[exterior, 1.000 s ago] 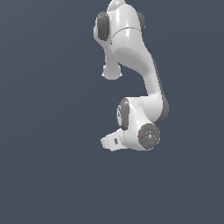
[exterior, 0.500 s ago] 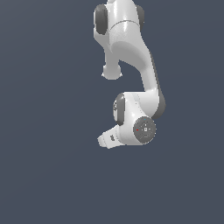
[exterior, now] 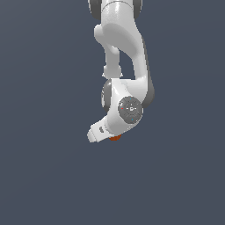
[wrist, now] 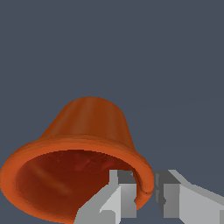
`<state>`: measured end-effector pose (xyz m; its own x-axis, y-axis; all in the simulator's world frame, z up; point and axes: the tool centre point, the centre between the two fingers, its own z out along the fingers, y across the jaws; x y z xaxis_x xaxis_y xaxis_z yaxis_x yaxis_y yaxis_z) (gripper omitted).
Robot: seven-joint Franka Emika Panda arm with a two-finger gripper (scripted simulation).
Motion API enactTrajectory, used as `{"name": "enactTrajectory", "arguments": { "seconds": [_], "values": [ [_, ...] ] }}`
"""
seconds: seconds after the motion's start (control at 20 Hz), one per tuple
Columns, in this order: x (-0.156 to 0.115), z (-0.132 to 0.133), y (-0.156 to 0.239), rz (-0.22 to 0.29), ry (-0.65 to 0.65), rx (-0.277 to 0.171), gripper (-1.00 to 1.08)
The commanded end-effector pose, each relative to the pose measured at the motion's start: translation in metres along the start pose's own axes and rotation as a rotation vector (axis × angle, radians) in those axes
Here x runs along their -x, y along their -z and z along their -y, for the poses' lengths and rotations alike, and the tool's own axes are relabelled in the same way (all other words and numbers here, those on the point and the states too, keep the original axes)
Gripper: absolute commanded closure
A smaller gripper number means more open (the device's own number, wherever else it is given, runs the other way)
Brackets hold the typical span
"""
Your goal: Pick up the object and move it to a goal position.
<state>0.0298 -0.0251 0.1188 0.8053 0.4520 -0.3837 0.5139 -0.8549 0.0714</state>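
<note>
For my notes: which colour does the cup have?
Orange-red all over, the cup looks darker inside. The wrist view shows it best, with the gripper pinching its rim.

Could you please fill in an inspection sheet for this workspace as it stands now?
Surface: plain dark grey ground, no edges seen.
Job's things: orange-red cup, rim between the fingers; only a sliver shows under the hand in the exterior view.
Clutter: nothing seen.
Gripper: one finger inside the cup, the other outside, closed on the rim wall.
Cables: nothing seen.
Surroundings: nothing seen beyond the white arm.
</note>
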Motion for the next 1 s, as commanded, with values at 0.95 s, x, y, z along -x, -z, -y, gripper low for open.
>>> {"name": "enactTrajectory", "arguments": {
  "seconds": [0.95],
  "values": [
    [0.098,-0.132,0.053,-0.277,0.289,0.174,1.08]
  ]
}}
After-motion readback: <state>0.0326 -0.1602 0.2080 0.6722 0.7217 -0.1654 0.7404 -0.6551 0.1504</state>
